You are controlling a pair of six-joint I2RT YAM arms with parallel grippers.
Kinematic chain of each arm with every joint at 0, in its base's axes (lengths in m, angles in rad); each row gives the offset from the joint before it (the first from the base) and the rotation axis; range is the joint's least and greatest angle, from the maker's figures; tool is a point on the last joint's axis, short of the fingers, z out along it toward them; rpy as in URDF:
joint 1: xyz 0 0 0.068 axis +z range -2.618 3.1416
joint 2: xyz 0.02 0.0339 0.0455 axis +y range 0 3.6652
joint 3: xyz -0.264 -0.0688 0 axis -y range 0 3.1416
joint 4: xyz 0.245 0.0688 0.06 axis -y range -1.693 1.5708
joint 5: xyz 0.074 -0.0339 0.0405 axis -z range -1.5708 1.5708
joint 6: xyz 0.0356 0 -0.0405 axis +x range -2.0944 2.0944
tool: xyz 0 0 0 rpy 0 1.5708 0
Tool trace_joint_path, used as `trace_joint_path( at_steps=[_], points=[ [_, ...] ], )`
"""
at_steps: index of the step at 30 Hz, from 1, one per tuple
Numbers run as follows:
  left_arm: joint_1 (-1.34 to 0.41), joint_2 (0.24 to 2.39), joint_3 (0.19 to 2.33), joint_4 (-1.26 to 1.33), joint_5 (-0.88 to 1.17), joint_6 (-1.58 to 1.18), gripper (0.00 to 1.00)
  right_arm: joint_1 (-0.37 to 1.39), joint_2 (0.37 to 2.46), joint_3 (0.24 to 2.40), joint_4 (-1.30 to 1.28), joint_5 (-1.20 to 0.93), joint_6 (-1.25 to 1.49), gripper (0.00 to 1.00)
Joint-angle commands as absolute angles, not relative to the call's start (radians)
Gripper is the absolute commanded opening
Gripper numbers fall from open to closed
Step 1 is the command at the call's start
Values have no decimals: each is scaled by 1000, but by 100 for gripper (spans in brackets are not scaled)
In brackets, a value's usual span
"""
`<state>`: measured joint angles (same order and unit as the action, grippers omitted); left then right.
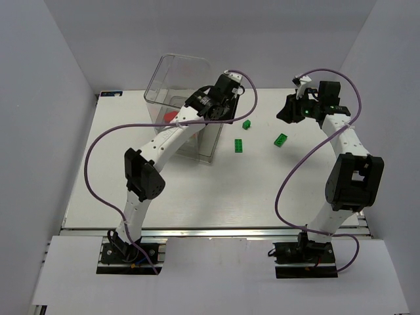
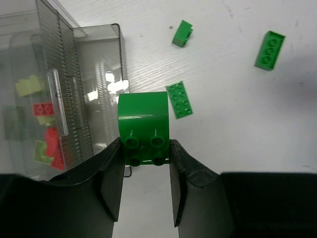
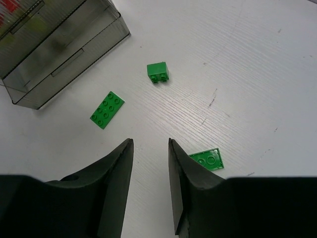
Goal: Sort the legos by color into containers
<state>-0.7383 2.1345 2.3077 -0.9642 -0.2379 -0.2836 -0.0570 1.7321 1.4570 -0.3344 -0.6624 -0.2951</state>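
My left gripper (image 2: 145,148) is shut on a dark green studded lego (image 2: 143,121) and holds it above the table, next to the clear plastic containers (image 2: 94,84). Red (image 2: 49,141) and yellow-green (image 2: 28,87) legos show through the drawer walls. In the top view the left gripper (image 1: 220,115) hangs at the box's right side, towards the back. Three green legos lie loose on the table: a small block (image 3: 158,72), a flat studded plate (image 3: 107,109) and a rectangular brick (image 3: 208,160). My right gripper (image 3: 150,144) is open and holds nothing, just behind the rectangular brick.
The clear box (image 1: 174,92) stands at the back left of the white table (image 1: 216,197). The loose green bricks (image 1: 247,125) (image 1: 240,145) (image 1: 281,139) lie between the two arms. Grey walls close in the table on the left, right and back.
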Motion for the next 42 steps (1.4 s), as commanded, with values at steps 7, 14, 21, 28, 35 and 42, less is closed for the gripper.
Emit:
trace_joint_path(
  at_steps=[7,14,21,28,35,42],
  points=[
    [-759,2217,2261,-943,-494,-178,0,-61,1707,1427,-304,-661,-278,42],
    [-759,2278,2238,-925,-618,-183,0,-61,1709,1414,-314,-672,-278,42],
    [-769,2304,2198,-940,-707,-212,6,-63,1712,1414,-330,-680,-291,46],
    [-769,2299,2157,-943,-726,-229,49,-61,1718,1413,-345,-703,-314,54],
    [-769,2295,2167,-954,-719,-244,62,-60,1729,1420,-383,-718,-377,63],
    [-769,2275,2204,-971,-697,-270,48,-55,1753,1422,-408,-697,-454,78]
  ],
)
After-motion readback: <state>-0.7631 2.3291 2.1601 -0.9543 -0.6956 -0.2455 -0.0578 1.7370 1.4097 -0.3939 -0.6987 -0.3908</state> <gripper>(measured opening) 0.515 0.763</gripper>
